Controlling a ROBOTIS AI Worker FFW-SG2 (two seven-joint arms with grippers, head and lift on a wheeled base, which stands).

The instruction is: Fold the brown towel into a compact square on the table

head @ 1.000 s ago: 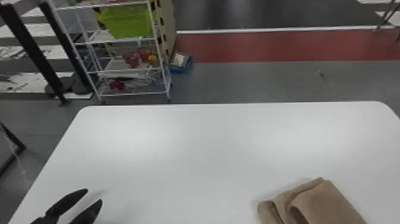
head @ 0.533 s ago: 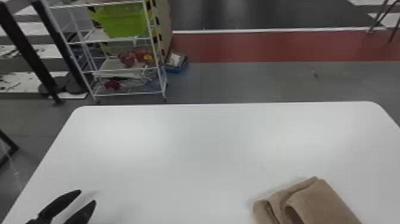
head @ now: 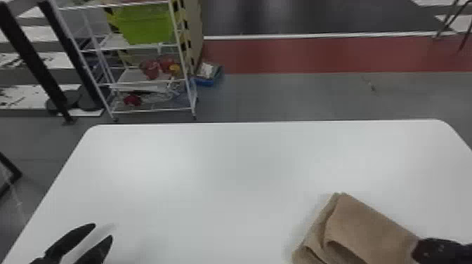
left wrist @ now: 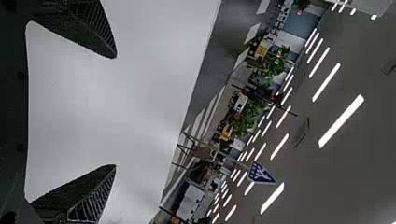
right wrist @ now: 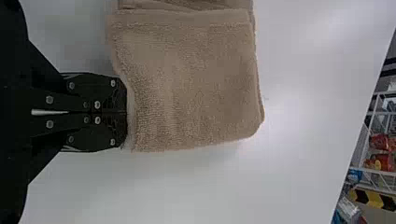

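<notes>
I judge the brown towel (head: 372, 224), lower right, mostly folded; squaring remains. My right end effector (right wrist: 126, 112) is narrow at its edge, my left end effector (head: 103, 230) wide.

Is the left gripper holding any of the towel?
No, the left gripper has its jaws spread, bare white table showing between them.

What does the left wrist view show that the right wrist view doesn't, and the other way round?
Left wrist view: left gripper with its fingers apart, ceiling lights, leafy green plants and a blue-and-white sign.
Right wrist view: right gripper with its fingers together at the edge of the folded brown towel, plus a white wire rack.
Both: the white table.
</notes>
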